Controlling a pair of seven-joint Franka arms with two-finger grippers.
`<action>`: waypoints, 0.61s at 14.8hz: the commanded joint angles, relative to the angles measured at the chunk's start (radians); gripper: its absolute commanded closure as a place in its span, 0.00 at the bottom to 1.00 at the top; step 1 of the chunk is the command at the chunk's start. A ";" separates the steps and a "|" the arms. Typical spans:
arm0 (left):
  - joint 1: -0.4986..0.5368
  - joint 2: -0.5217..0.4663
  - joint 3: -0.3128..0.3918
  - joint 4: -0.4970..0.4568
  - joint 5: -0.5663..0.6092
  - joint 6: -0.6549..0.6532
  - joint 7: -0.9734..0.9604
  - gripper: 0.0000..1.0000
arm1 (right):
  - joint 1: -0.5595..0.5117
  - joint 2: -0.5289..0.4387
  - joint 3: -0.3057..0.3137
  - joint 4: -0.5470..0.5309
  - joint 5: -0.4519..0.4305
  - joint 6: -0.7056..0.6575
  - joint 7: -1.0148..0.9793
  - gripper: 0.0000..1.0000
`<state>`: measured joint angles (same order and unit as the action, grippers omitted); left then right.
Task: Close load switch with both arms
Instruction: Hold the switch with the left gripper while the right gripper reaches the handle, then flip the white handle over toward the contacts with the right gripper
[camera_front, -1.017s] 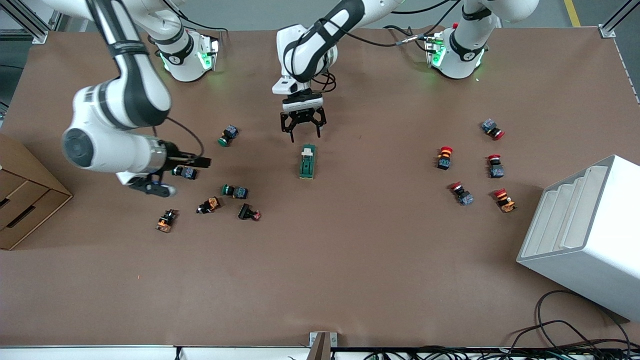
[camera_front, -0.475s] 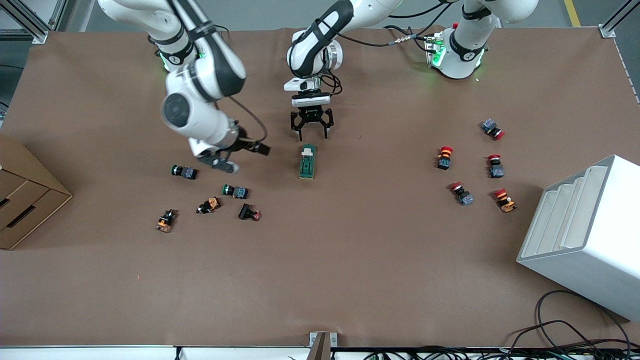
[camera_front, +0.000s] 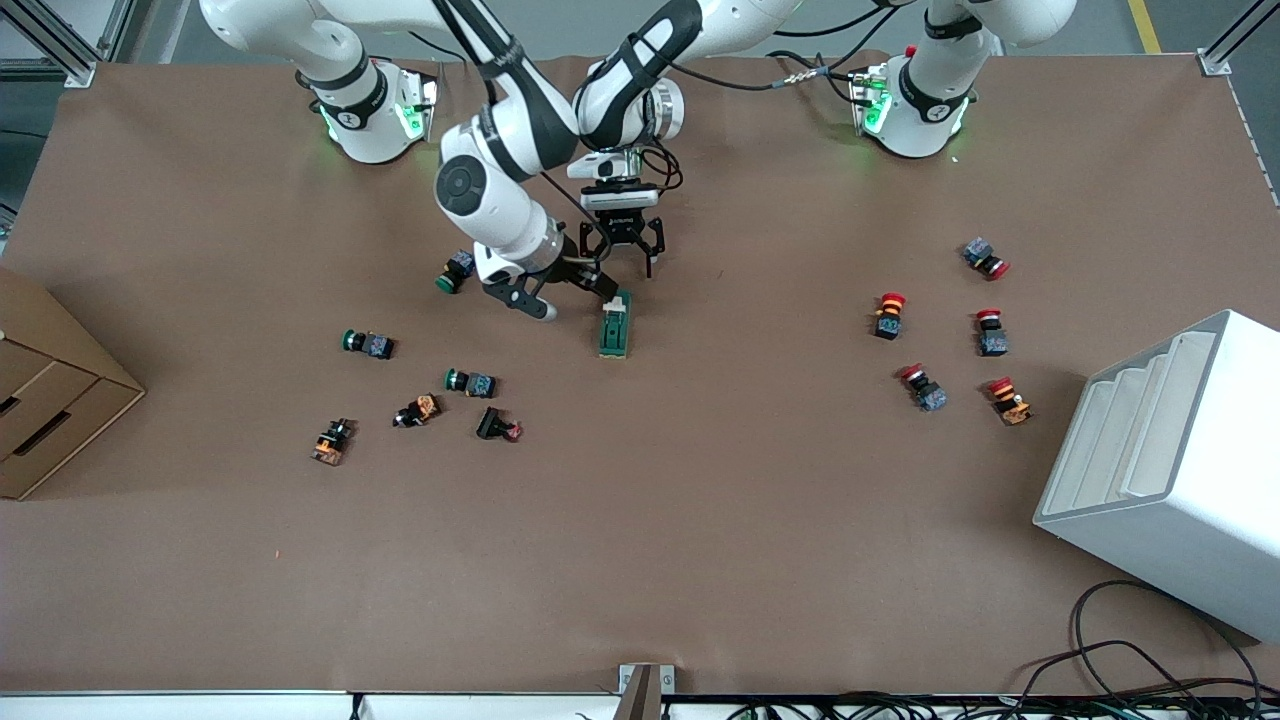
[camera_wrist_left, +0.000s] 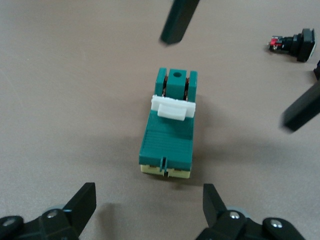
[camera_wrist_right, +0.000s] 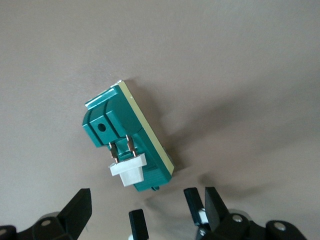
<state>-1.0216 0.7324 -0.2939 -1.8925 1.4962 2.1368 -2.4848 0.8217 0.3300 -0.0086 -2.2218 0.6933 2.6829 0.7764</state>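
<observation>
Load switch (camera_front: 614, 327) lies on the table (camera_front: 700, 520), mid-way between the two clusters of push buttons. Left gripper (camera_front: 622, 262) hangs over the table just beside the switch's lever end, fingers spread. Right gripper (camera_front: 567, 297) hovers beside that same end, toward the right arm's side, fingers apart.

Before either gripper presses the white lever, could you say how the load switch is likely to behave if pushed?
The load switch looks like rigid plastic, so probably stiff. It lies flat and blocky on the table, so unlikely to roll; unfixed, it may slide. Its lever stands proud and could snag.
</observation>
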 joint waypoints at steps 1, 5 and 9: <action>-0.017 0.021 0.006 0.010 0.026 -0.014 -0.016 0.05 | 0.072 0.052 -0.011 0.005 0.116 0.105 0.003 0.00; -0.017 0.024 0.006 0.018 0.026 -0.014 -0.017 0.05 | 0.128 0.110 -0.013 0.054 0.213 0.159 0.003 0.00; -0.017 0.027 0.006 0.019 0.027 -0.014 -0.016 0.05 | 0.146 0.175 -0.011 0.099 0.236 0.206 0.004 0.00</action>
<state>-1.0265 0.7472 -0.2937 -1.8939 1.5062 2.1322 -2.4851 0.9232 0.4358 -0.0139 -2.1748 0.8832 2.8451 0.7767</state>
